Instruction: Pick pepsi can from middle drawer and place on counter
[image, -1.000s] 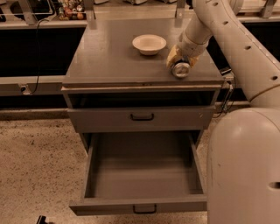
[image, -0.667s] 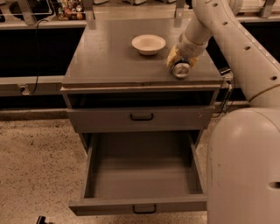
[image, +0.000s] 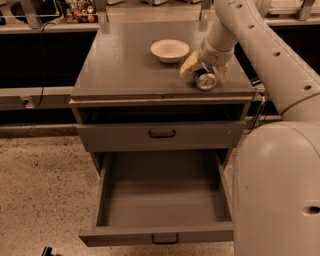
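Observation:
The pepsi can (image: 205, 80) is on the counter (image: 125, 65) near its front right corner, its silver end facing me. My gripper (image: 205, 70) reaches down from the upper right and straddles the can. One yellowish finger (image: 189, 64) is on its left and the other on its right. The fingers stand apart from the can, so the gripper is open. The middle drawer (image: 160, 236) is pulled fully out at the bottom of the cabinet, and I see nothing inside it.
A white bowl (image: 170, 50) sits on the counter just behind and left of the can. A shut, shallower drawer front (image: 161, 134) is above the open drawer. My pale robot body (image: 280, 190) fills the lower right. Speckled floor (image: 40, 190) lies to the left.
The fingers have spread apart around the can. The can stays in the same spot on the counter. The arm has barely moved.

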